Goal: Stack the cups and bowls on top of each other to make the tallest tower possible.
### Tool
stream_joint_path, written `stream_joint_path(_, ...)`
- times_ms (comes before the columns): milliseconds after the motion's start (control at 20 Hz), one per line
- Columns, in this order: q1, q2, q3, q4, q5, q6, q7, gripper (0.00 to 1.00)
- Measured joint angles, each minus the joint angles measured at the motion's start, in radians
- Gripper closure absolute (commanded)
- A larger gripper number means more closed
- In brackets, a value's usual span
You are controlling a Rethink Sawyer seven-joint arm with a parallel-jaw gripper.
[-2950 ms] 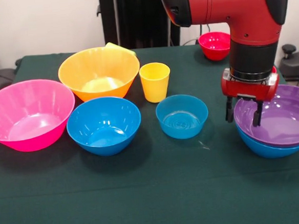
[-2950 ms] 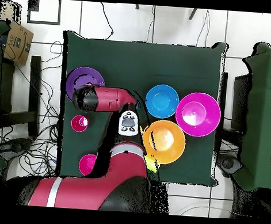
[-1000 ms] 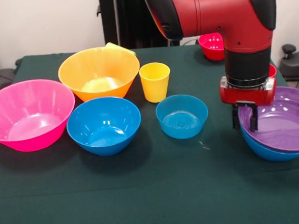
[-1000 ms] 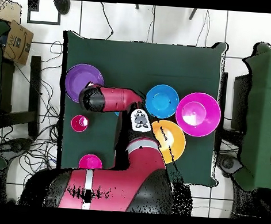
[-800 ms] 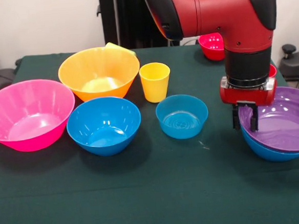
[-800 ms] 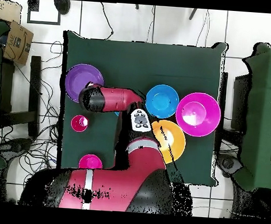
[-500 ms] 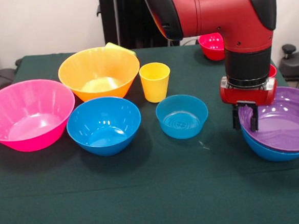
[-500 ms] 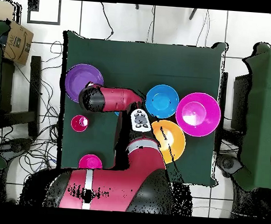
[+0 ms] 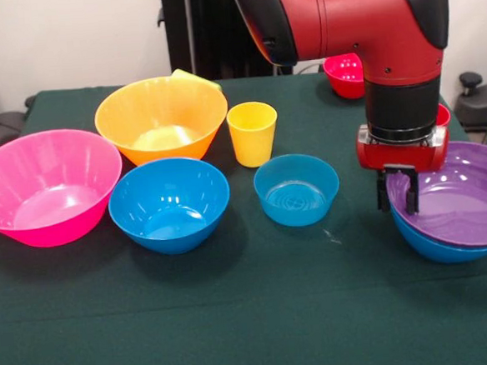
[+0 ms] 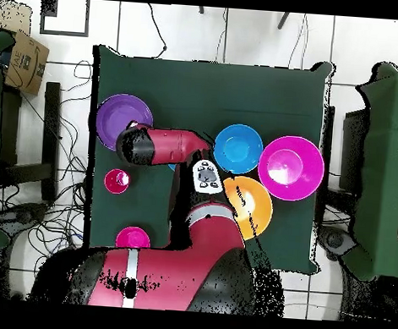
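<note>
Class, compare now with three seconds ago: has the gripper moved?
Yes. The gripper has shifted slightly toward the purple bowl, fingers now closed at its rim.

You have open cloth along the table's (image 9: 254, 332) camera-side edge. The gripper (image 9: 397, 193) sits at the purple bowl's (image 9: 462, 205) rim (blue bowl (image 9: 432, 244) beneath), with open cloth between it and the small translucent bowl (image 9: 297, 189), and the yellow cup (image 9: 253, 133) farther off.
</note>
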State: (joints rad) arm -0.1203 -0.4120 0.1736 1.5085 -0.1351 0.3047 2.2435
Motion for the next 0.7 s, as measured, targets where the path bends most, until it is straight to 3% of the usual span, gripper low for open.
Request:
stream_joint_path(300, -0.029, -0.005, 0.014, 0.000, -0.034, 0.000, 0.000, 1.00)
stream_joint_path(700, -0.123, -0.020, 0.019, -0.001, -0.103, 0.015, 0.000, 1.00)
